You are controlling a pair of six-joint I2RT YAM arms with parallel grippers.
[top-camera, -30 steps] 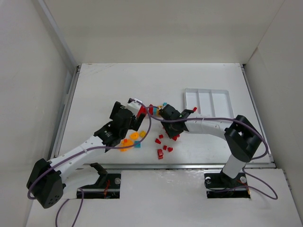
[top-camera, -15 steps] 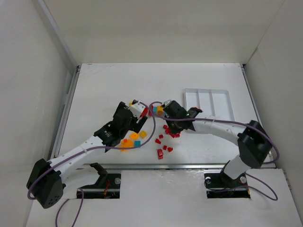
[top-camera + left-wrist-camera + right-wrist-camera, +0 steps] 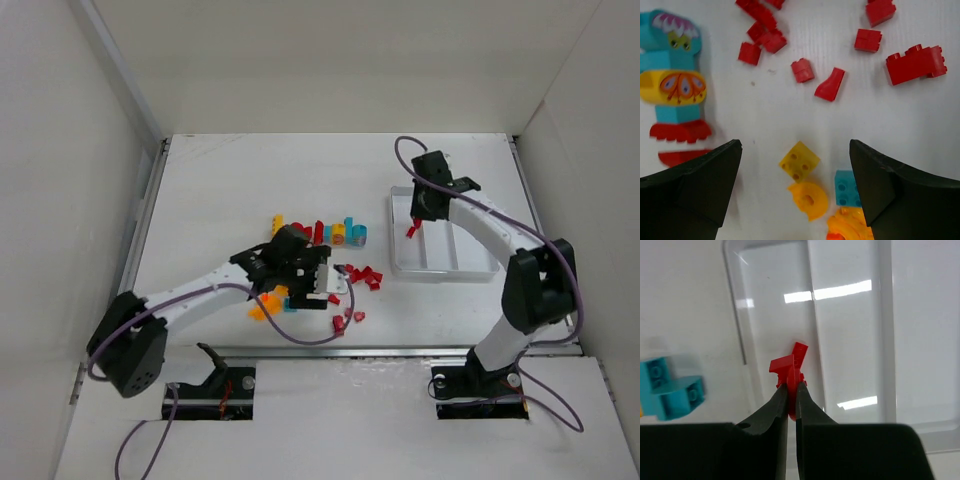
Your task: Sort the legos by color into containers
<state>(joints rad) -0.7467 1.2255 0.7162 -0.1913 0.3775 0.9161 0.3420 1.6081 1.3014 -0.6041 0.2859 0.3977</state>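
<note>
Red brick point(image 3: 790, 367) sat pinched in the shut right claw point(image 3: 791, 389) over the left compartment of the tray point(image 3: 735, 305), frame centre. Left claw point(image 3: 795, 147) hung wide open, empty, above loose bricks point(image 3: 867, 40). Next, likely: part jaws, drop it.

Left wrist view: joined row of bricks point(image 3: 675, 85) at left edge blurred, top clipped. Orange piece point(image 3: 845, 227) cut off by bottom edge, red brick point(image 3: 880, 10) by top edge. Right wrist view: red piece point(image 3: 790, 367), lower half hidden between the fingers point(image 3: 775, 410). Cyan brick point(image 3: 672, 390) at left edge blurred and clipped. Tray point(image 3: 882, 340) runs off right edge. Top view: orange bricks point(image 3: 265, 303) partly under the left arm point(image 3: 200, 295).
</note>
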